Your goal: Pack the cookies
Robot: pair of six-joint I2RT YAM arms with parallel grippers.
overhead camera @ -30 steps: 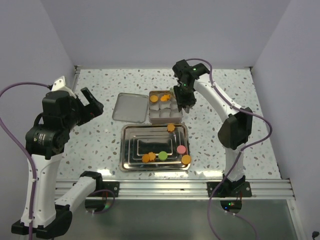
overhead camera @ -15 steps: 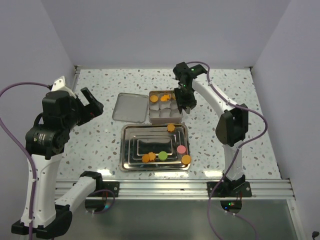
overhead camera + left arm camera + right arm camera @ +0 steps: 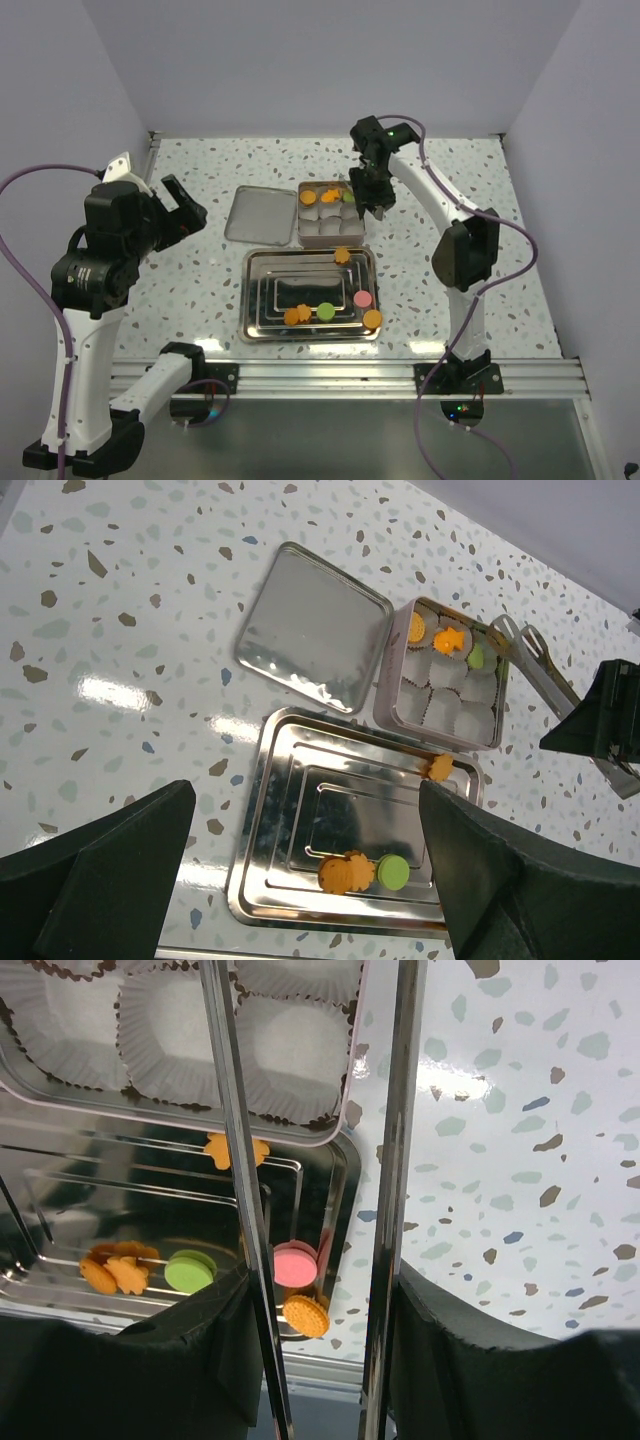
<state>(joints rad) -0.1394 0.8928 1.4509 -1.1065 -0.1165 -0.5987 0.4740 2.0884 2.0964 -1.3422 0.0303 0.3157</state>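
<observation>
The cookies are split between two places. In the tin box (image 3: 330, 232), the back row of paper cups holds an orange disc (image 3: 308, 197), an orange flower (image 3: 328, 196) and a green disc (image 3: 347, 197). The steel tray (image 3: 255, 300) carries a flower (image 3: 342, 255), a pink disc (image 3: 363, 298), an orange disc (image 3: 372, 319), a green disc (image 3: 325, 311) and two overlapping orange pieces (image 3: 297, 315). My right gripper (image 3: 372, 197) hangs over the box's back right corner, its long metal blades (image 3: 232, 1160) apart with nothing between them. My left gripper (image 3: 180, 208) is open, high at the left.
The box's lid (image 3: 260, 213) lies flat to the left of the box, behind the tray. The front cups (image 3: 290, 1045) of the box are bare. Speckled tabletop (image 3: 520, 1160) extends to the right of the box and tray.
My right gripper's blades have spread and shifted slightly back and right. A green cookie now shows in the back right cup. The left arm has not moved.
</observation>
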